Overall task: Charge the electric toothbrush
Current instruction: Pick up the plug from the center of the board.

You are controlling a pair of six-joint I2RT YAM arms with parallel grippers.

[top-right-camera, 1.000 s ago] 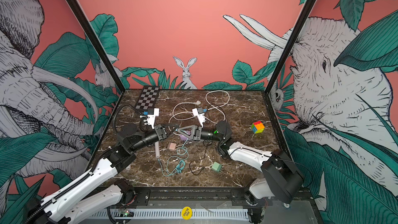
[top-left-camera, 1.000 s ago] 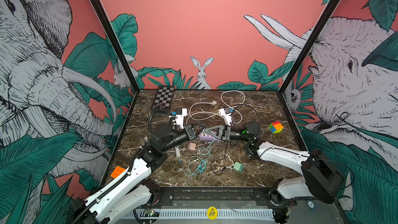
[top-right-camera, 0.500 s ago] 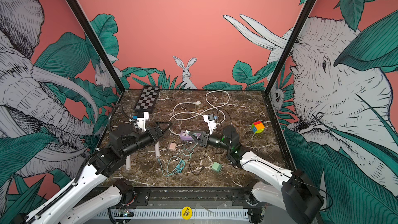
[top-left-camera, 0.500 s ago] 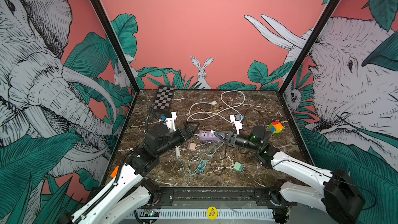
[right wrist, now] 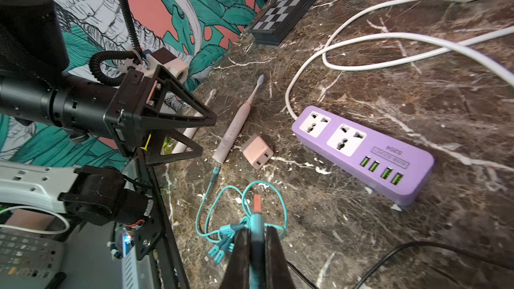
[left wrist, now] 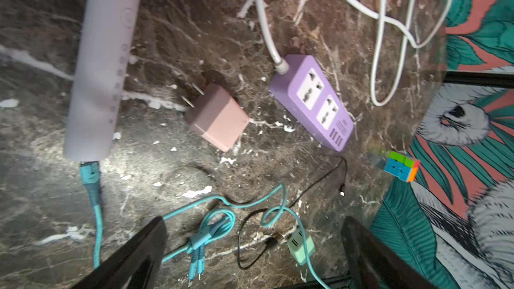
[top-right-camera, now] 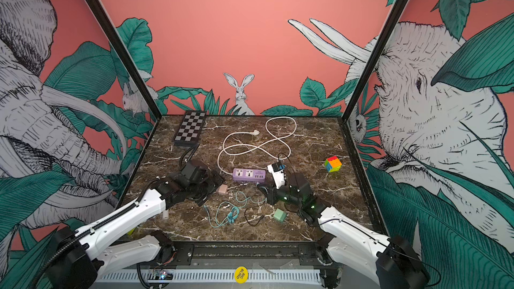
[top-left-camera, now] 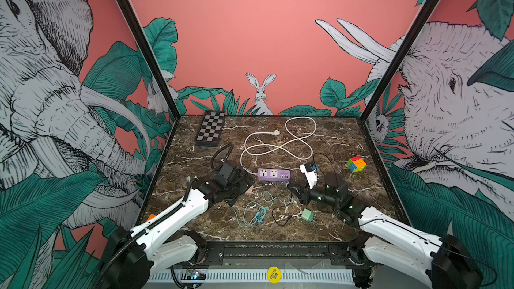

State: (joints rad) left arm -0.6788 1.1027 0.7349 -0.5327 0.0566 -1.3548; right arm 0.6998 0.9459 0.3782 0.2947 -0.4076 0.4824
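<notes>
Where the tabletop reaches its upper left corner: chessboard lies flat on the marble table, well apart from both arms.
Left of centre, low: left gripper hangs over the table with its jaws spread wide and nothing between them.
Toothbrush: electric toothbrush lies flat on the table just beside the left gripper's fingers. In both top views that arm hides it.
Charging lead: teal cable is plugged by one end into the toothbrush's base, and the rest lies in loose loops at lower centre.
Pink adapter: pink adapter lies on its side, between the toothbrush and the power strip, touching neither.
Centre: purple power strip has all its sockets free, and its white cord curls toward the back wall.
Right of centre: right gripper has its jaws pressed together on the teal cable's flat plug, which is raised off the table and short of the strip.
Lower right of centre: green adapter lies beside a thin black cable.
Far right: colour cube sits alone.
</notes>
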